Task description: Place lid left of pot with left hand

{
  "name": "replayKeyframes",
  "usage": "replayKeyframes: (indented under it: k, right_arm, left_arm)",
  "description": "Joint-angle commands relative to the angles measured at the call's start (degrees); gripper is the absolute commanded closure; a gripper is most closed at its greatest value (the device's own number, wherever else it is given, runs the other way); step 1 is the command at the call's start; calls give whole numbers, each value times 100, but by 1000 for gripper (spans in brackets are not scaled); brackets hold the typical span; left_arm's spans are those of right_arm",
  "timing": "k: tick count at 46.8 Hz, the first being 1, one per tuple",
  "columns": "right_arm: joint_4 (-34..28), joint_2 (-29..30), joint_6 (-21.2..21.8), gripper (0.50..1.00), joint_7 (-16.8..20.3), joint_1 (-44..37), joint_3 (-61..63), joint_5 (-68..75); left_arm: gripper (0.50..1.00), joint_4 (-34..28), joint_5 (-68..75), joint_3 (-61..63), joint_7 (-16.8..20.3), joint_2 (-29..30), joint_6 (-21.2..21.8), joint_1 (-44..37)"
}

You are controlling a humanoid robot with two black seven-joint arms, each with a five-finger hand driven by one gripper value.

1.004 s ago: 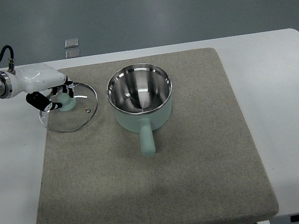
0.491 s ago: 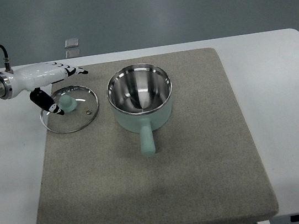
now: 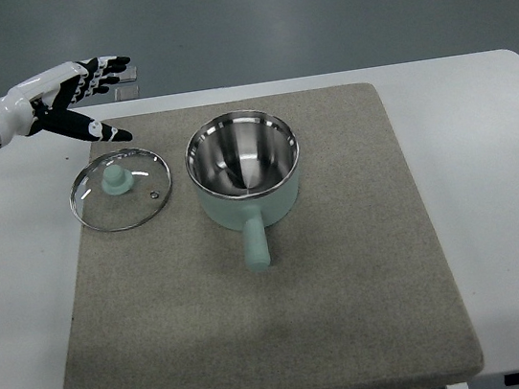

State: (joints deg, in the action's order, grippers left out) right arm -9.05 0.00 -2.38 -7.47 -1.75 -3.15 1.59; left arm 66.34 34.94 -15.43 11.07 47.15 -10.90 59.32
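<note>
A glass lid (image 3: 120,190) with a steel rim and a mint green knob (image 3: 117,179) lies flat on the grey mat (image 3: 259,330), just left of the pot. The mint green pot (image 3: 242,168) stands upright with a shiny steel inside, its handle (image 3: 254,244) pointing toward me. My left hand (image 3: 81,92) is white with black fingertips. It is open and empty, fingers spread, raised above and behind the lid at the upper left. The right arm is out of view.
The mat lies on a white table (image 3: 488,172). Two small grey squares (image 3: 124,75) sit on the floor beyond the table's far edge, near my left hand.
My left hand let go of the lid's knob, opened its fingers and rose up and back to the upper left. The lid stays flat on the mat left of the pot.
</note>
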Motion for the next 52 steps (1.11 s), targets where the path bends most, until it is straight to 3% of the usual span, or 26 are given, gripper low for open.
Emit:
replayKeyframes:
  k: [1,7,16,25,34,52]
  right_arm:
    - [0,0,-8,576,-8,-1,7,0]
    - [0,0,0,576,0,-1,-2,0]
    - [0,0,0,576,0,-1,7,0]
    - [0,0,0,576,0,-1,-2,0]
    - [0,0,0,576,0,-1,-2,0]
    - [0,0,0,576,0,-1,-2,0]
  left_arm:
    - [506,-51,-881,-21,-9,-13,-9,-34]
    - [508,-139,-2148,-162,-35,-13,-219,-96]
    - [508,-455,-3090,-1268,-158,-197,-1186,-789]
    - [506,-842,-3248,-2385,-1027,-496,-1652,-1423]
    - [508,-1141,-3811,-2447,-1318,-505,-2179,-1449]
    - [506,-1273,-5014,-2447,-1555,-514,-2224,-1458]
